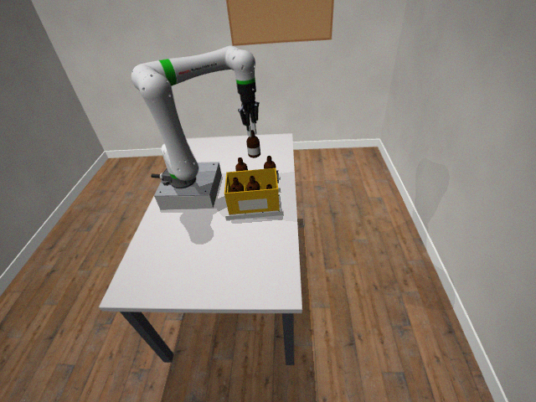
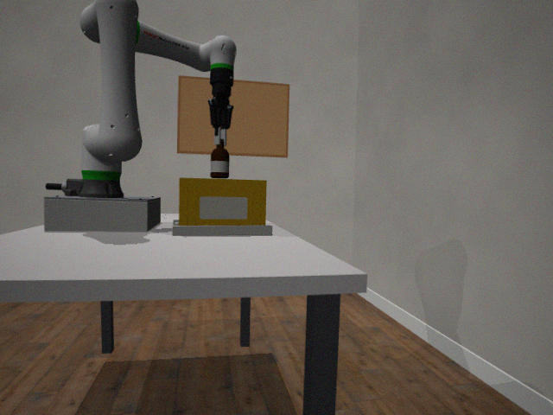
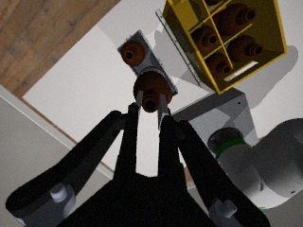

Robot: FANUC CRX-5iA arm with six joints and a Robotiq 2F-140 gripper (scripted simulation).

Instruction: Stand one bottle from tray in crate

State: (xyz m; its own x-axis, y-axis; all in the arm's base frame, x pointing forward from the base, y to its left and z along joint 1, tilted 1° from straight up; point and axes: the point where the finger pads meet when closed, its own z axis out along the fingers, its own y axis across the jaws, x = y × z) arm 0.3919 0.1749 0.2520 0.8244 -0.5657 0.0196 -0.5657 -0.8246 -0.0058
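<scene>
Hanging upright from the black two-fingered pincer (image 1: pixel 252 128), clamped by its narrow neck: a brown glass bottle with a white label band (image 1: pixel 253 146), long axis running straight down from the fingertips, base clear of everything below. Hovering above the far strip of the white desk (image 1: pixel 208 268), over the flat grey tray (image 3: pixel 152 61) lying just beyond the crate. Waiting nearer in the scene: a yellow, boxy, thin-walled plastic crate with a pale label panel (image 1: pixel 252 203), split by dividers into six cells, resting on a low grey plinth (image 2: pixel 221 230). Showing five brown caps in the cells in the wrist view, leaving one cell open, apparently at a corner; which corner, hard to settle from these angles. Standing upright on the tray behind the crate: two more brown bottles (image 1: pixel 240 164) and (image 1: pixel 269 162). Judging the coming move: carrying the held bottle toward the near side, lining its axis over the open cell, then lowering straight down between dividers. Likely demanding care, given smooth rounded glass, a grip only on the slim neck, and tight cell walls beside neighbouring bottles.
</scene>
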